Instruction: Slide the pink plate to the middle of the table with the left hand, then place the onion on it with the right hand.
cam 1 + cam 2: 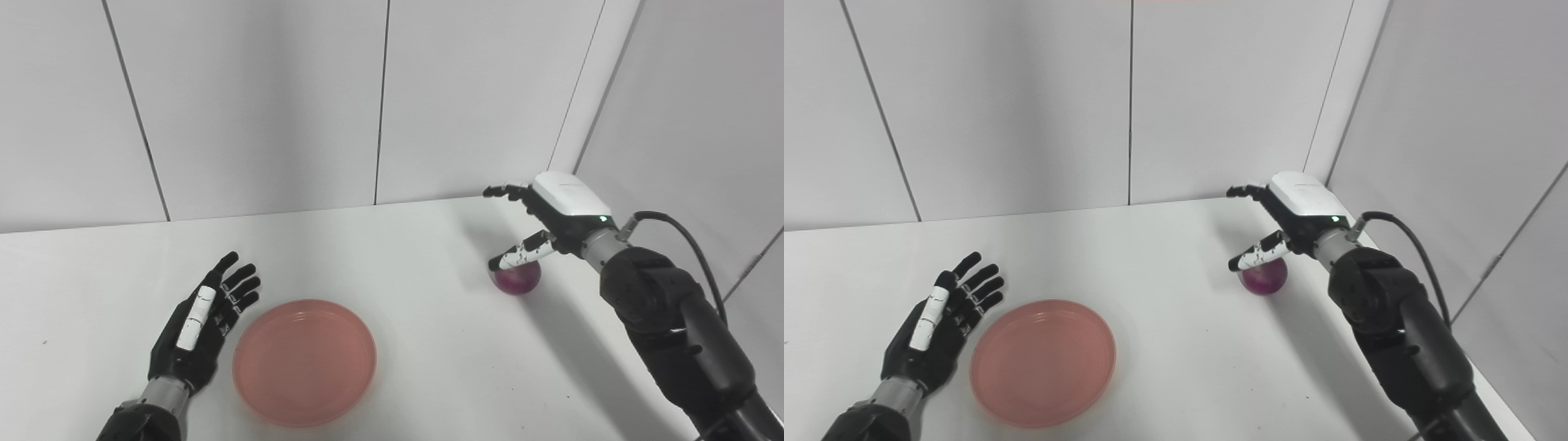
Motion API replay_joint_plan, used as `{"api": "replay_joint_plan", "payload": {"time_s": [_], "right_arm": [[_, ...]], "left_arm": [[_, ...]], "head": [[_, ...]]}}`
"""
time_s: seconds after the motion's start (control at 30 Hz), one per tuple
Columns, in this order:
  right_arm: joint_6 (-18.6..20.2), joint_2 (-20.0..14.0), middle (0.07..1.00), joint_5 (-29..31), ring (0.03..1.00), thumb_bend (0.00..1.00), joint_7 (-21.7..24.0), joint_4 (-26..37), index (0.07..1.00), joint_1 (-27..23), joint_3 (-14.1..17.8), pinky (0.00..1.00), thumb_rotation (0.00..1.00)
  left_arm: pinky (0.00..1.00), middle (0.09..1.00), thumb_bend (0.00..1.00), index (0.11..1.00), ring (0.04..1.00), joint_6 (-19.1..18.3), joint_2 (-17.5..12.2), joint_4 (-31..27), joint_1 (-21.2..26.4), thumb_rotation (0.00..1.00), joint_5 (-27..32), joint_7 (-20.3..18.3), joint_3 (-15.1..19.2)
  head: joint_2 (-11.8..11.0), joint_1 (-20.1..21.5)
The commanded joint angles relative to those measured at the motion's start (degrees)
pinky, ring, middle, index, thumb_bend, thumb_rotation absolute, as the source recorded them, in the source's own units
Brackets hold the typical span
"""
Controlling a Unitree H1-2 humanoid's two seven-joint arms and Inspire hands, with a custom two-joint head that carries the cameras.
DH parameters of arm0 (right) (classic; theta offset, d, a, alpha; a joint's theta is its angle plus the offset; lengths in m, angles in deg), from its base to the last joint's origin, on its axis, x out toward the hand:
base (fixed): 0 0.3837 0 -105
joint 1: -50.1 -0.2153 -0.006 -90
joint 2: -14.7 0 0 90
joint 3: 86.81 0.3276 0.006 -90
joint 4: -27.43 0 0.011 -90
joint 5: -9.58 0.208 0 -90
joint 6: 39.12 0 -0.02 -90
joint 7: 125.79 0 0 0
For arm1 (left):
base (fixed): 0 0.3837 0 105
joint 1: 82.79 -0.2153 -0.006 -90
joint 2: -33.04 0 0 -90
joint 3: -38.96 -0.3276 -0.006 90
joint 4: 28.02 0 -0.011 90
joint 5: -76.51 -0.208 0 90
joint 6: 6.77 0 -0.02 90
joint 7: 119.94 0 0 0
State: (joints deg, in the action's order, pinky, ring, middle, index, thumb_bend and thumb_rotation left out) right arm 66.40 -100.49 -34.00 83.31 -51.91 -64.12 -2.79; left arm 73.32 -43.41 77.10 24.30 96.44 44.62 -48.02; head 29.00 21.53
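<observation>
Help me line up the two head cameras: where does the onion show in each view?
Left eye view: the onion sits right of centre, near the table's far right corner, just under the right hand.
Right eye view: the onion shows a little further left, again under the right hand.
Shared landmark: the pink plate, low and left of the onion in both views.

Bright even overhead light; soft shadows; sharp focus, no glare.
</observation>
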Motion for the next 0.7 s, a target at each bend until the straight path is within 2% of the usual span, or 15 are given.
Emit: {"api": "replay_joint_plan", "payload": {"time_s": [0.0, 0.13, 0.2, 0.4, 0.67], "right_arm": [[1.21, -2.47, 0.835, -1.77, 0.813, 1.0, 1.64, -0.42, 0.826, -4.4, -0.47, 0.61, 0.31], [3.28, -2.67, 0.839, -2.15, 0.828, 1.0, 6.31, -3.31, 0.829, -6.86, -2.36, 0.63, 0.27], [3.75, -2.3, 0.836, -2.45, 0.819, 1.0, 6.94, -5.01, 0.826, -7.5, -2.95, 0.63, 0.24], [4.32, -1.25, 0.83, -3.49, 0.794, 1.0, 7.11, -7.52, 0.825, -7.71, -3.8, 0.61, 0.2], [3.9, -1.32, 0.857, -4.35, 0.834, 1.0, 6.64, -10.1, 0.835, -7.31, -5.36, 0.62, 0.21]], "left_arm": [[0.88, 0.835, 0.81, 0.875, 0.847, -3.09, -0.8, 3.52, -3.15, 0.64, -1.38, 1.32, -0.11], [0.88, 0.837, 0.8, 0.881, 0.848, -3.33, -0.9, 3.21, -3.29, 0.65, -1.34, 1.28, -0.13], [0.88, 0.839, 0.81, 0.881, 0.848, -3.5, -0.88, 3.07, -3.34, 0.65, -1.27, 1.38, -0.06], [0.88, 0.843, 0.81, 0.875, 0.85, -3.62, -0.81, 2.93, -3.43, 0.64, -1.14, 1.31, -0.04], [0.88, 0.845, 0.81, 0.884, 0.85, -3.35, -0.91, 3.16, -3.55, 0.65, -1.35, 1.13, -0.33]], "head": [[0.01, -0.06], [0.05, 0.11], [0.05, 0.0], [0.05, -0.13], [-0.3, -0.4]]}}
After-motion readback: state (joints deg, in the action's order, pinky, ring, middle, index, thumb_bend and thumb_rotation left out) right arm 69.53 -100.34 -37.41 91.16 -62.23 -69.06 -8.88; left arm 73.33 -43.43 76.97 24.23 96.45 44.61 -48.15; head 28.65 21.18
